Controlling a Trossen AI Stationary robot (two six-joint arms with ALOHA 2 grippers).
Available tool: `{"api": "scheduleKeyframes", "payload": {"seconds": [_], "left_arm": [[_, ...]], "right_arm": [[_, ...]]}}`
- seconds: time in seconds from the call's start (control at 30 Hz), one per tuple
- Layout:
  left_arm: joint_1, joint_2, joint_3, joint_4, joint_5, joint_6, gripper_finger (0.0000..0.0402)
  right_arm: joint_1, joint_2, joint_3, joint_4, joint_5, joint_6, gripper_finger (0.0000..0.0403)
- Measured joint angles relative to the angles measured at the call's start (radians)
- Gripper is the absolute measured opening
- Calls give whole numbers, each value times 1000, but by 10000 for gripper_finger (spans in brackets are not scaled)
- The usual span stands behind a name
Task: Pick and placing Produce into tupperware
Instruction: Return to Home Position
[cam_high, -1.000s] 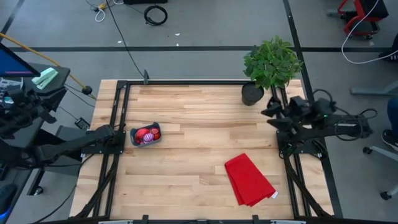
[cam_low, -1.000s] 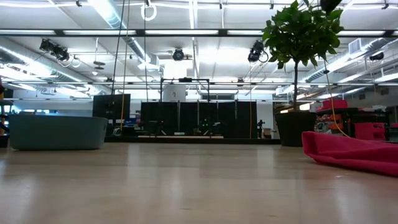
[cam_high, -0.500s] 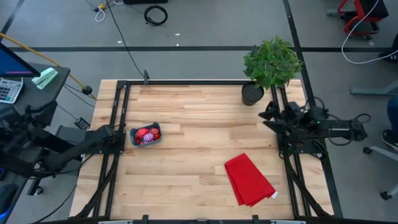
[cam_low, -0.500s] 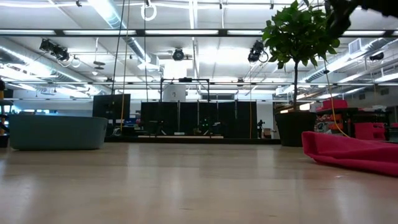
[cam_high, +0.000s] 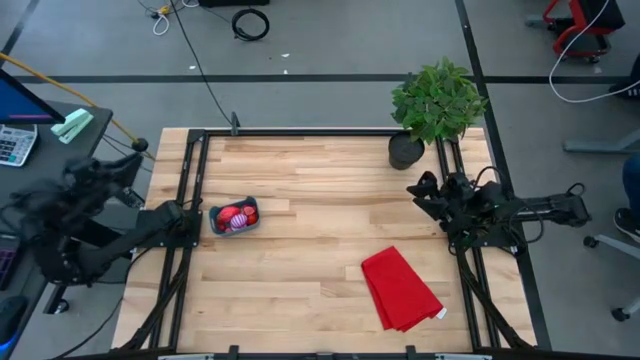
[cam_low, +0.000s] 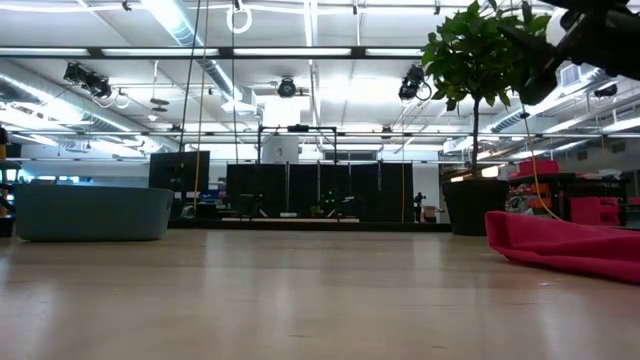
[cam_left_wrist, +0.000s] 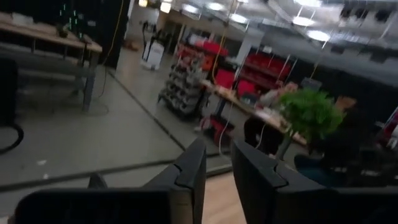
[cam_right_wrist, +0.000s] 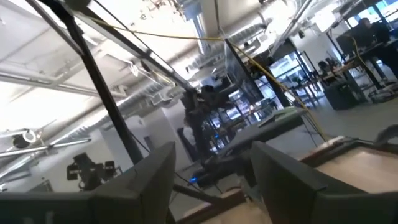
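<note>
The teal tupperware (cam_high: 234, 218) rests on its base near the table's left edge and shows as a teal wall in the low view (cam_low: 95, 212). Red and pink produce (cam_high: 236, 216) lies inside it, with one purple-and-white piece among it; the low view hides the produce behind the wall. My left gripper (cam_high: 128, 165) is open and raised beyond the table's left edge (cam_left_wrist: 217, 174). My right gripper (cam_high: 415, 189) is open over the table's right side, far from the tupperware (cam_right_wrist: 211, 180).
A folded red cloth (cam_high: 400, 288) lies on the table's near right part (cam_low: 570, 245). A potted plant (cam_high: 435, 100) in a black pot (cam_high: 405, 150) stands at the far right corner. Bare wood lies between the tupperware and the cloth.
My right arm has lowered and shifted slightly toward the table's left, and its gripper still stands over the table. My left arm has swung from beyond the left edge toward the table. The tupperware, produce and cloth have stayed put.
</note>
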Motion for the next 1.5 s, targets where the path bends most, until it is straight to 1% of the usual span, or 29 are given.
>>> {"api": "scheduleKeyframes", "payload": {"seconds": [0.23, 0.4, 0.57, 0.7, 0.83, 0.9, 1.07, 1.17, 1.33, 1.5], "left_arm": [[0, 1, -203, 163, 3, 0, 89], [0, 1, -347, 282, 69, 0, 83], [0, 1, -487, 403, 99, -5, 78], [0, 1, -591, 509, 111, -32, 81], [0, 1, -702, 656, 182, -46, 86], [0, 1, -756, 717, 204, -52, 88], [0, 1, -875, 846, 202, -62, 88], [0, 1, -947, 908, 185, -105, 83], [0, 1, -1042, 986, 173, -175, 81], [0, 1, -1062, 1009, 173, -167, 88]], "right_arm": [[-1, 3, 8, -13, 0, -16, 219], [-1, 3, 8, -29, 0, -19, 219], [-1, 3, 8, -52, 1, -18, 219], [-1, 3, 8, -133, 28, -4, 219], [-1, 3, 8, -250, 84, 43, 219], [-1, 3, 8, -275, 95, 65, 219], [-1, 3, 8, -275, 98, 64, 220], [-1, 3, 8, -274, 98, 63, 220], [-1, 3, 8, -275, 98, 63, 220], [-1, 3, 8, -299, 99, 30, 220]]}}
